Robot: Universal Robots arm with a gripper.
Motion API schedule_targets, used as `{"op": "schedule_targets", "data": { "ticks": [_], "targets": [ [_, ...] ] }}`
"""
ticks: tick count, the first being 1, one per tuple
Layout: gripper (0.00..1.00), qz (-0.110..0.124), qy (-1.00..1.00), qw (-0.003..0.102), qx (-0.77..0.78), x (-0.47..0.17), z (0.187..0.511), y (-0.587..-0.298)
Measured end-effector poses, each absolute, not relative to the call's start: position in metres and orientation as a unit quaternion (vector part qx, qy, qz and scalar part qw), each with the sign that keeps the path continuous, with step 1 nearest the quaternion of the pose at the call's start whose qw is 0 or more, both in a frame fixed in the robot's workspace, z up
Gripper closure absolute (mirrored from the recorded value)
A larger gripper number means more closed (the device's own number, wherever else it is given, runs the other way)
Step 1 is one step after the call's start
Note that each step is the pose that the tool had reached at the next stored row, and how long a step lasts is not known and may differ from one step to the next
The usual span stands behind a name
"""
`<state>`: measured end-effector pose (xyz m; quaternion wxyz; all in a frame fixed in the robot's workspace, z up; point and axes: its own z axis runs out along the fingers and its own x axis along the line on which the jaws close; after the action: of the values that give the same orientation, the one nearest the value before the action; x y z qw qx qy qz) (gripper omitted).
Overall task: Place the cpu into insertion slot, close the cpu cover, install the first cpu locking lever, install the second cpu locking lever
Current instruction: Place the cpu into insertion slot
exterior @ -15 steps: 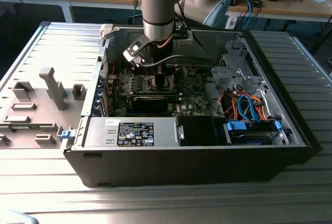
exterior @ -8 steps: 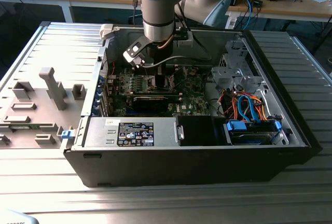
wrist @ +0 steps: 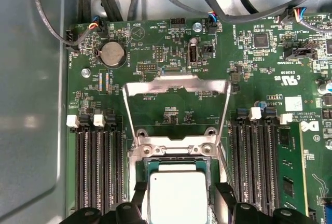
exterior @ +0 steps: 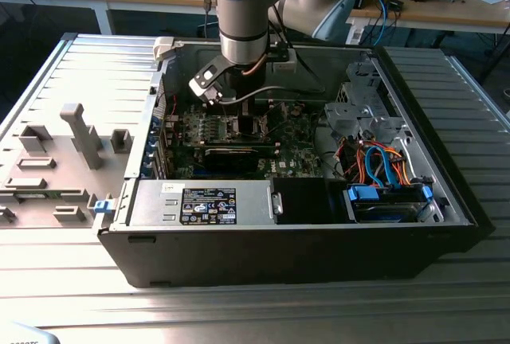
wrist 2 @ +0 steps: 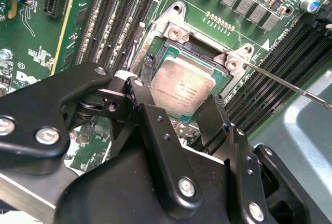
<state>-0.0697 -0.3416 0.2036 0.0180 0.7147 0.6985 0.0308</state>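
Observation:
The cpu point(wrist 2: 184, 81) point(wrist: 176, 185), a square chip with a pale metal top, sits between my black fingers point(wrist 2: 136, 92) right at the insertion slot point(wrist 2: 199, 52), whose dark interior shows past the chip's far edge. My gripper point(wrist 2: 174, 98) point(wrist: 179, 198) point(exterior: 239, 111) is shut on the cpu, reaching down into the open computer case. The cpu cover point(wrist: 176, 85), a silvery frame plate, is flipped open and lies back over the board beyond the slot. A thin wire locking lever point(wrist 2: 282, 83) sticks out free beside the slot.
Rows of black memory slots point(wrist: 98, 167) point(wrist: 257, 162) flank the socket on both sides. The case point(exterior: 239, 248) holds a power supply point(exterior: 203, 203), a drive bay with blue and orange cables point(exterior: 382, 165), and black cables point(wrist: 104, 1) along the board's edge. A grey fixture point(exterior: 76, 133) stands at the exterior view's left.

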Motion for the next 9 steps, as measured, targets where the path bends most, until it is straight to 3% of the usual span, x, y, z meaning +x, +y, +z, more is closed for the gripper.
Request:
{"op": "schedule_targets", "data": {
  "ticks": [5, 7, 9],
  "targets": [
    [0.39, 0.032, 0.698, 0.017, 0.715, -0.0697, 0.2104, -0.3414],
    [0.47, 0.033, 0.698, 0.016, 0.715, -0.0697, 0.2104, -0.3412],
    [0.47, 0.033, 0.698, 0.016, 0.715, -0.0695, 0.2108, -0.3411]
  ]
}}
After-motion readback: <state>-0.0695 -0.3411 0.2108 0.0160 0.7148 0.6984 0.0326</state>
